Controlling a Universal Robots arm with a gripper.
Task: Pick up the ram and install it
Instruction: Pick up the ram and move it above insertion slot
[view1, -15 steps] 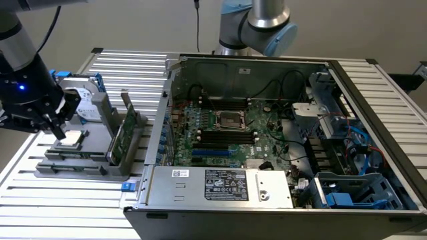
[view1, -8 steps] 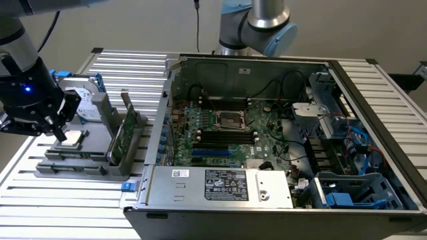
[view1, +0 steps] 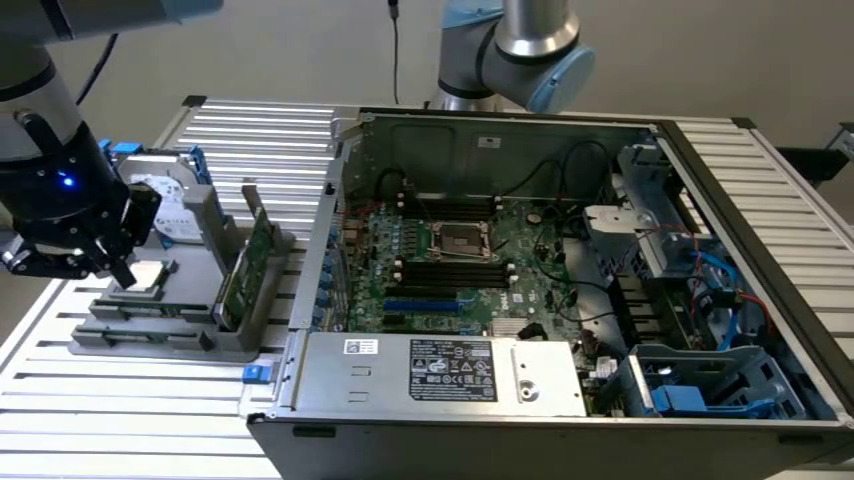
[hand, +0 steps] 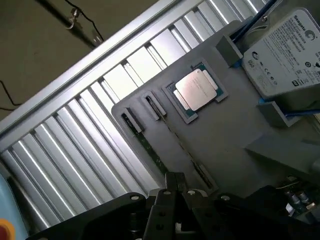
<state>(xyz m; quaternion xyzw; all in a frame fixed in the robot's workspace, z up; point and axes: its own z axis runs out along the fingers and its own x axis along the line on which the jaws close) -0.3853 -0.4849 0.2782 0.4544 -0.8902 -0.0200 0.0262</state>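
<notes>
exterior view: the claw (view1: 91, 268) hung pressed together and empty over the grey holder (view1: 150, 340) on the slatted counter (view1: 134, 430). the ram (view1: 250, 265) stood on edge in that holder at the claw's five o'clock, apart from it. wrist view: the claw (hand: 175, 192) hovered, tips closed, above the holder (hand: 225, 132), near a processor (hand: 196, 90) seated in it.

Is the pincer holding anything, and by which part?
Nothing. The pincer is shut and empty over the gray tray; the ram stands upright, apart from it.
</notes>
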